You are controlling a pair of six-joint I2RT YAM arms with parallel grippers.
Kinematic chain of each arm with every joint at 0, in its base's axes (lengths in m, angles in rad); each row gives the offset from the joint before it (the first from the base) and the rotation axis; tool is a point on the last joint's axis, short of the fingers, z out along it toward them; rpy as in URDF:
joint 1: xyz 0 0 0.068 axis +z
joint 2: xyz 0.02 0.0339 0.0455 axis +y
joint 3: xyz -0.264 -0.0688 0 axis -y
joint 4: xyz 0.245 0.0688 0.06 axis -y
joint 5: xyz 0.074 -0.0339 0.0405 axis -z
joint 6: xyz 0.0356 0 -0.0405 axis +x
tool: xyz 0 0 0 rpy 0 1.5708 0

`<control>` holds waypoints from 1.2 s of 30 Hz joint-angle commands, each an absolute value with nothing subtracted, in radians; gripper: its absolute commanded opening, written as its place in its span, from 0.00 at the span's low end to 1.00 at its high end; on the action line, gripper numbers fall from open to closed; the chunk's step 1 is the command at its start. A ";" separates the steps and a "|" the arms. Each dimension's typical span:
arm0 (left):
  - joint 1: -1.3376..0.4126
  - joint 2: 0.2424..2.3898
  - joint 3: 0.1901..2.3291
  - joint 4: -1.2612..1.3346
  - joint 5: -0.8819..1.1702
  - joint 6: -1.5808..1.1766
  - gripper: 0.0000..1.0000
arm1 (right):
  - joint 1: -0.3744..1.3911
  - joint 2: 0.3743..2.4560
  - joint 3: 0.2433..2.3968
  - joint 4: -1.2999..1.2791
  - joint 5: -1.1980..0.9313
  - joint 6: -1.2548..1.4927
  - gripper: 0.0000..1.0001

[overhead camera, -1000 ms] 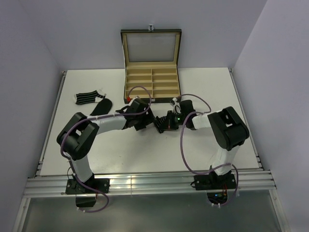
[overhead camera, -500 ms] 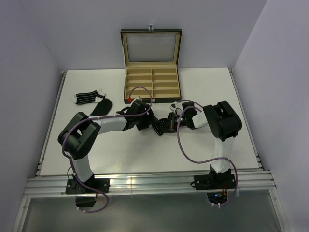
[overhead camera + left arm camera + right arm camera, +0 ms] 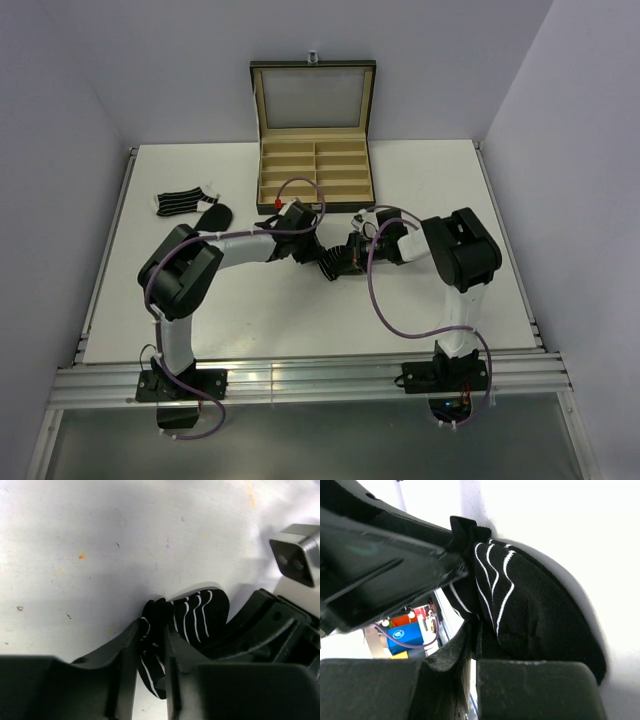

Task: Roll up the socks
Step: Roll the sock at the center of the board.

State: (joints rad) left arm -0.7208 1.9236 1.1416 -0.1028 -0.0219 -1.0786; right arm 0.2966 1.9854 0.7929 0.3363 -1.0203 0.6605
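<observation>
Nothing printed can be read anywhere. The one candidate is a blue part (image 3: 402, 632) low in the right wrist view, and its white mark is too blurred to make out.

A striped sock (image 3: 331, 262) is bunched at the middle of the table (image 3: 250, 310), held between the two arms where they meet. In the top view this bundle is small and dark, and its direction is hard to judge. In the left wrist view it runs from bottom centre up towards the right, with thin white stripes curving across it. In the right wrist view its rounded bulk fills the right side, sloping from upper centre to lower right.

The left gripper (image 3: 152, 647) is drawn narrow, with a fold of the striped cloth pinched between its fingers. The right gripper (image 3: 472, 647) is closed tight, and an edge of the same sock appears to run down into the slit between its fingers. The right arm's silver camera block (image 3: 297, 552) sits at the upper right of the left wrist view.

Two more socks lie at the upper left of the table. A flat striped sock (image 3: 180, 202) has its long axis roughly left to right. Touching its right end, a plain black sock (image 3: 212, 220) slants from upper right to lower left.

At the top centre, a black box (image 3: 313, 67) stands open with its lid upright and its tan compartments showing.
</observation>
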 commanded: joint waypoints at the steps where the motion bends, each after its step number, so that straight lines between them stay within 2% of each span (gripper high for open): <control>1: -0.729 2.003 1.130 -0.294 -0.100 -1.062 0.27 | 0.295 1.959 0.782 0.238 -0.879 0.589 0.01; 4: -0.727 2.003 1.144 -0.318 -0.109 -1.052 0.14 | 0.295 1.905 0.775 0.216 -0.833 0.568 0.09; 8: -0.732 1.999 1.167 -0.344 -0.127 -1.034 0.08 | 0.310 1.800 0.752 0.172 -0.735 0.526 0.30; 11: -0.730 2.000 1.193 -0.368 -0.130 -1.011 0.06 | 0.345 1.675 0.729 0.138 -0.600 0.477 0.38; 17: -0.733 2.020 1.246 -0.417 -0.126 -0.980 0.05 | 0.511 1.467 0.693 0.083 -0.246 0.358 0.41; 18: -0.733 2.022 1.259 -0.423 -0.126 -0.974 0.05 | 0.538 1.450 0.687 0.083 -0.151 0.330 0.41; 24: -0.732 2.043 1.284 -0.446 -0.107 -0.959 0.05 | 0.715 1.422 0.655 0.124 0.116 0.272 0.41; 31: -0.733 2.048 1.292 -0.451 -0.094 -0.956 0.05 | 0.825 1.486 0.683 0.140 0.258 0.241 0.42; 36: -0.732 2.051 1.296 -0.451 -0.084 -0.953 0.06 | 0.870 1.538 0.710 0.150 0.279 0.230 0.43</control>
